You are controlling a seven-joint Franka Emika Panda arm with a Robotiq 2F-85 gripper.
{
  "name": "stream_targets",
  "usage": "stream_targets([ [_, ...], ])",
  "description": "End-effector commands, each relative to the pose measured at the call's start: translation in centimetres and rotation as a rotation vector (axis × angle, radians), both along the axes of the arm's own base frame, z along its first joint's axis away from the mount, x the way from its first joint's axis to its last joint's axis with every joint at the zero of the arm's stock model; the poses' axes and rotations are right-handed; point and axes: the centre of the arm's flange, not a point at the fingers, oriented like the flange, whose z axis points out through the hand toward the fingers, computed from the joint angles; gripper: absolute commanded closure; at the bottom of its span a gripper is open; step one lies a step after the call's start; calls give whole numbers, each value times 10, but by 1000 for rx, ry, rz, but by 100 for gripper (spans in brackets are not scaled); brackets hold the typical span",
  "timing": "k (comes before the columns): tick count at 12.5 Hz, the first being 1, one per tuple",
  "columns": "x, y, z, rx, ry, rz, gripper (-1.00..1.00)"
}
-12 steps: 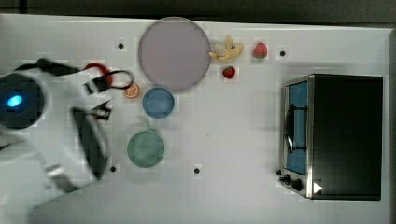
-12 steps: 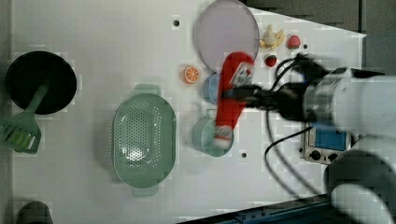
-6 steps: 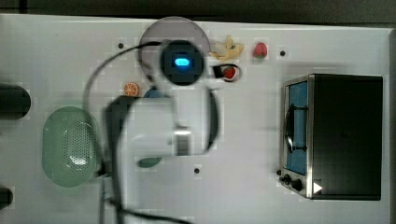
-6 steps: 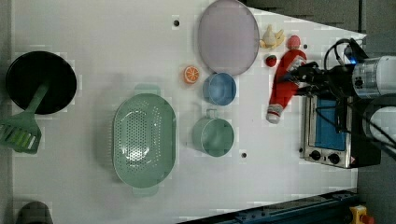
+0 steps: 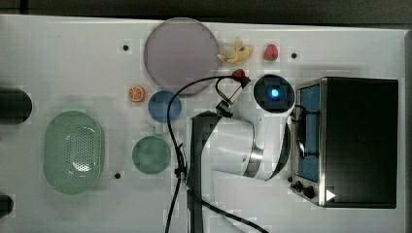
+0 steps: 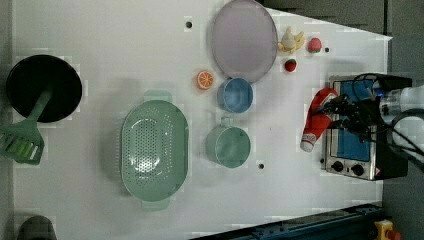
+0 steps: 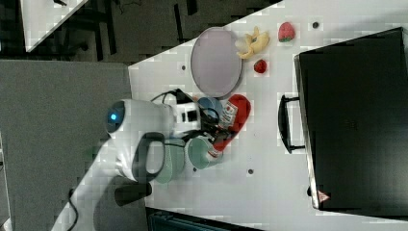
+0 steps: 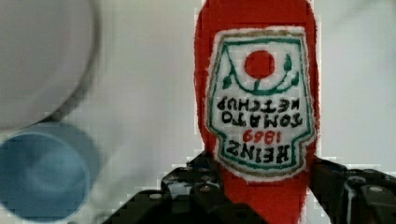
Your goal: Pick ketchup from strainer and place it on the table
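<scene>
In the left view we see the toaster oven under the tool (image 6: 334,109) and bare tabletop under the lower end of the ketchup (image 6: 316,120) it carries. The toaster oven (image 6: 357,132) blocks the left view's right; the green cup (image 6: 228,146) and blue bowl (image 6: 235,95) stand close together near the left view's middle.

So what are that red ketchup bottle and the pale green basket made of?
The ketchup, held in the gripper, looks soft, maybe felt or plush: its edges look fuzzy and its label looks stitched on. The strainer looks like moulded plastic with a smooth, faintly glossy finish, its bottom dotted with rows of small holes.
</scene>
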Motion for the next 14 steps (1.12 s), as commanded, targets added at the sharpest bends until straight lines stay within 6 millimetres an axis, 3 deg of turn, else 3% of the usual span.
stream_targets([
  [1,-9,48,-25,10,-56,130,-17],
  [4,-18,48,-69,-11,-69,151,-23],
  [6,-19,48,-99,-17,-57,169,-63],
  [8,-17,48,-113,-18,-78,167,-100],
  [10,-6,50,-91,-25,-125,169,-100],
  [14,20,48,18,-48,-206,167,-100],
])
